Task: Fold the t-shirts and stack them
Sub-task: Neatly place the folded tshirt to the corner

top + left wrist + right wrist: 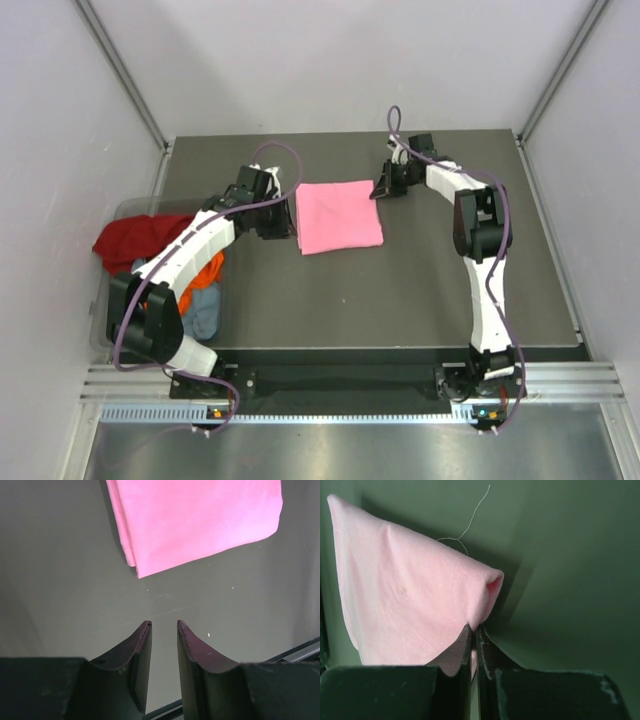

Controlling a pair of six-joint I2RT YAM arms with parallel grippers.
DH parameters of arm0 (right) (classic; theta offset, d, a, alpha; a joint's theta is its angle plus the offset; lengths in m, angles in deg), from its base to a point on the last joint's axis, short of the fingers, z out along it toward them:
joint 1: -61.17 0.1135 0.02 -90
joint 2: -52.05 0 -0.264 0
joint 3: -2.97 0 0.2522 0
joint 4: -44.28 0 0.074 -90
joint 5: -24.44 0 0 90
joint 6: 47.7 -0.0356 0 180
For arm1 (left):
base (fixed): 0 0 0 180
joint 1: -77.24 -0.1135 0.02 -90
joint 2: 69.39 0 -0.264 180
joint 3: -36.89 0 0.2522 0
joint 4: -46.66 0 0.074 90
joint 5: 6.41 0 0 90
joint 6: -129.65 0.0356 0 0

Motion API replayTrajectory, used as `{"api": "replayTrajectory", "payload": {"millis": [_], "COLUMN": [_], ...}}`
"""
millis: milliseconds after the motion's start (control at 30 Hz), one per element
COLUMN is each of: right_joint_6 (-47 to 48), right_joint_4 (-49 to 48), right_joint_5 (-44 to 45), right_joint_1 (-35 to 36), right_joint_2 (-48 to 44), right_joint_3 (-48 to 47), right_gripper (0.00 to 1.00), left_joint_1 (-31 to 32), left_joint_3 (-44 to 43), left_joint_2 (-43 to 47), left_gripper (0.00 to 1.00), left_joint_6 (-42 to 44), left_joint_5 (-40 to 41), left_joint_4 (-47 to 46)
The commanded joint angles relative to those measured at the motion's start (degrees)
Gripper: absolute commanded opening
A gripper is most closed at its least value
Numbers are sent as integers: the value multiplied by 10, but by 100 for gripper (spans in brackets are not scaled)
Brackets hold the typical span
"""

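Note:
A bright pink t-shirt (340, 216) lies folded into a rectangle in the middle of the dark table. My right gripper (383, 188) is at its far right corner and is shut on the cloth. The right wrist view shows the pink t-shirt (405, 600) pinched and lifted into a peak by the right gripper (475, 628). My left gripper (280, 218) sits by the shirt's left edge. In its wrist view, the left gripper (164, 625) is open with only bare table between its fingers. The pink t-shirt (200, 520) lies a short way ahead of it.
A clear bin (110, 300) stands at the table's left edge. It holds a dark red t-shirt (140, 240), an orange one (208, 268) and a grey-blue one (203, 310). The left arm reaches over the bin. A loose thread (470, 525) trails from the pink cloth.

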Motion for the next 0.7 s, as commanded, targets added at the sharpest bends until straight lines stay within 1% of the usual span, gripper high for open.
{"api": "replayTrajectory", "payload": {"millis": [0,133,367,467,500,667], "right_joint_6": [27,69,102,123,126,126], "right_joint_4": [33,105,137,160,165,178], "right_joint_5": [28,63,86,116,129,151], "right_joint_1": [-20,-41,-92,-106,-129,-172], "right_joint_2": [24,44,46,51,55,73], "right_joint_3": [-70,-120,-128,-147,-164,-205], "right_gripper": [0,0,0,0,0,1], "left_joint_1": [-3,-3,-4,-4,-4,-4], "left_joint_3": [4,0,1,-3,-5,-3], "left_joint_2": [6,6,3,-2,-2,-2], "left_gripper": [32,32,32,32,32,32], "left_joint_6": [10,13,13,14,15,21], "left_joint_5": [-7,-11,-14,-17,-18,-12], "left_joint_4": [-21,-20,-23,-19,-19,-15]}}
